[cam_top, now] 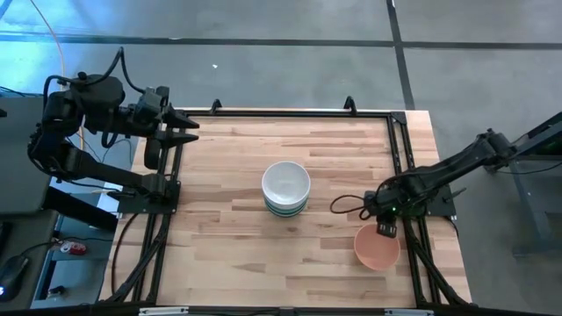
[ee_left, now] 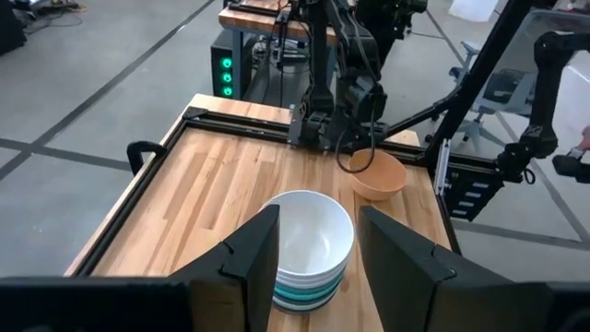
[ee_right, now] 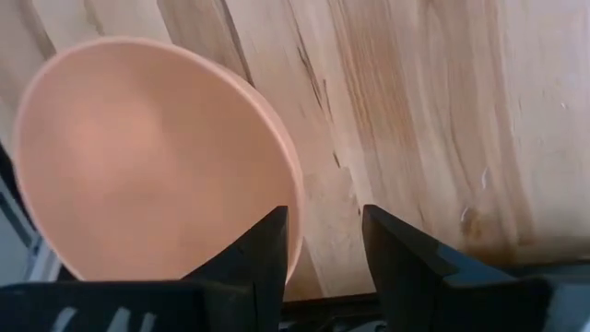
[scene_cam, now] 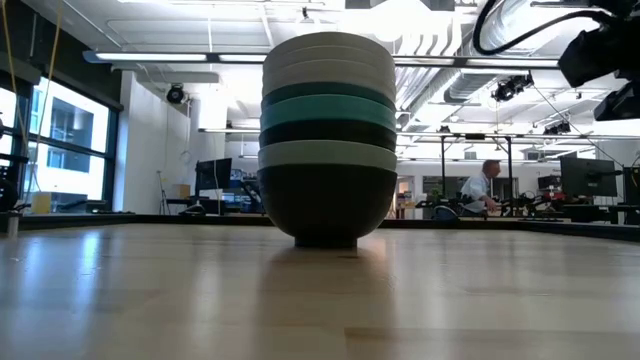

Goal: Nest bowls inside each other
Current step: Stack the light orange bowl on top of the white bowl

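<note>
Your stack of bowls (cam_top: 285, 189) sits near the middle of the table (cam_top: 219, 228), a white one on top, so everything is nested but one. The pink bowl (cam_top: 377, 247) is the leftover, lying close to the table's right edge toward the front corner, well apart from the stack. Your right gripper (cam_top: 385, 229) is down at that bowl's rim, fingers apart with the rim at the gap between them, not yet clamped, which looks like the setup for a rim pinch. Your left gripper (cam_top: 186, 130) waits open high over the table's left edge, toward the back, clear of the carry path.
</note>
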